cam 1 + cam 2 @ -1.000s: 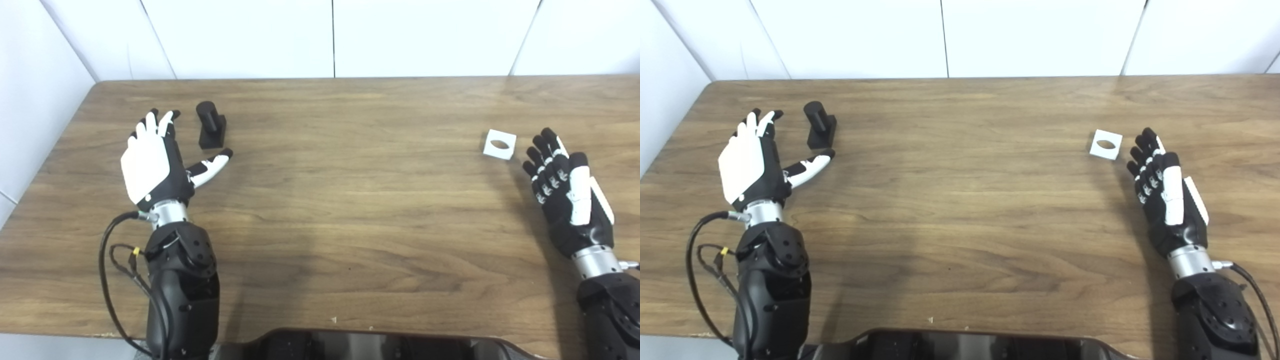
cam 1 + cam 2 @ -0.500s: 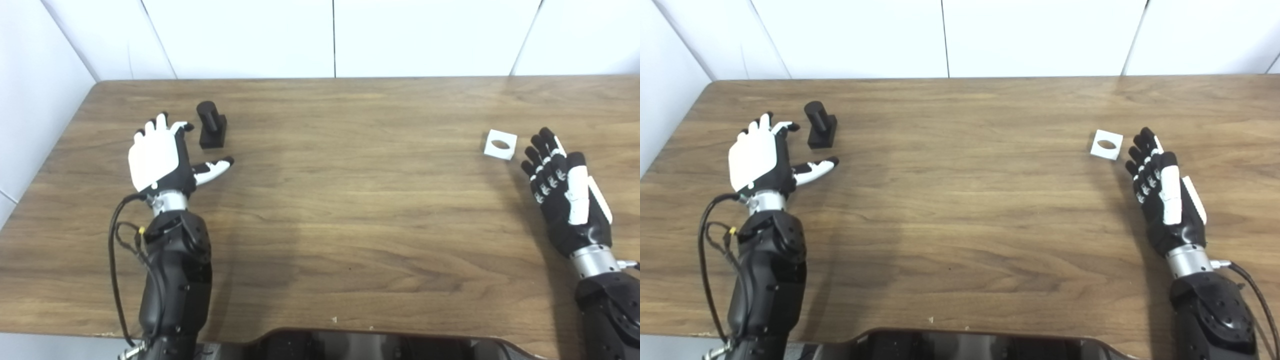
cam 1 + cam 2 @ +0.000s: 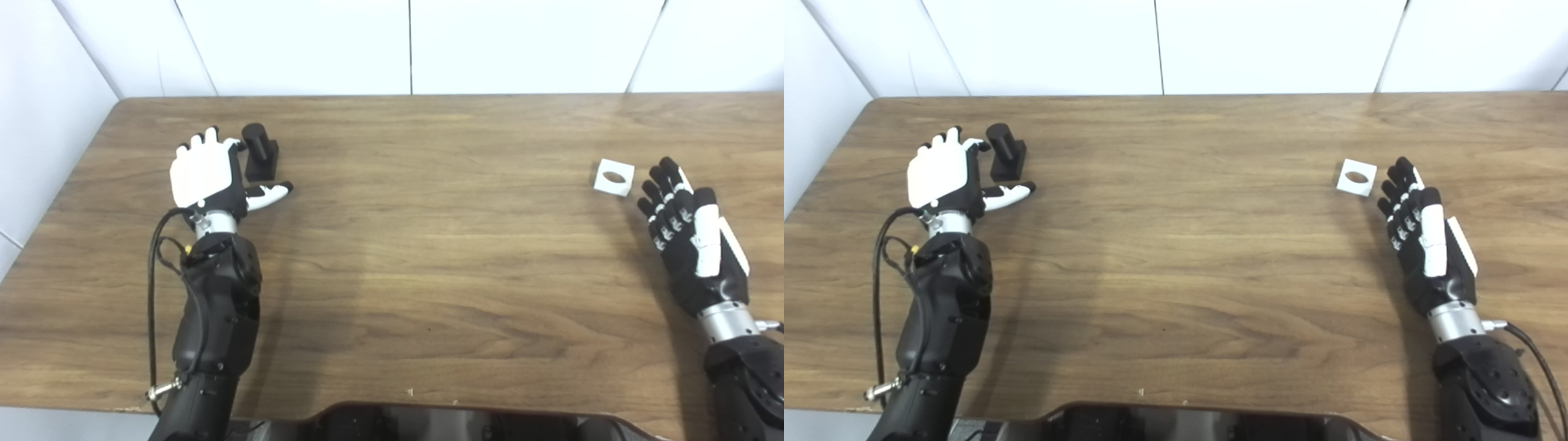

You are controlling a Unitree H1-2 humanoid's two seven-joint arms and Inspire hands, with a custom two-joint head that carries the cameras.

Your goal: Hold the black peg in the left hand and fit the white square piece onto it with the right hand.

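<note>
Left eye view: left hand spread open beside black peg (contact unclear); right hand open, empty, near white square piece.

Bright, even overhead light; soft shadows fall on the table beside each arm. Mild sheen along table's far edge. Slightly soft focus, no motion blur.

Both head cameras look steeply down across the same table, slightly offset sideways.
</note>
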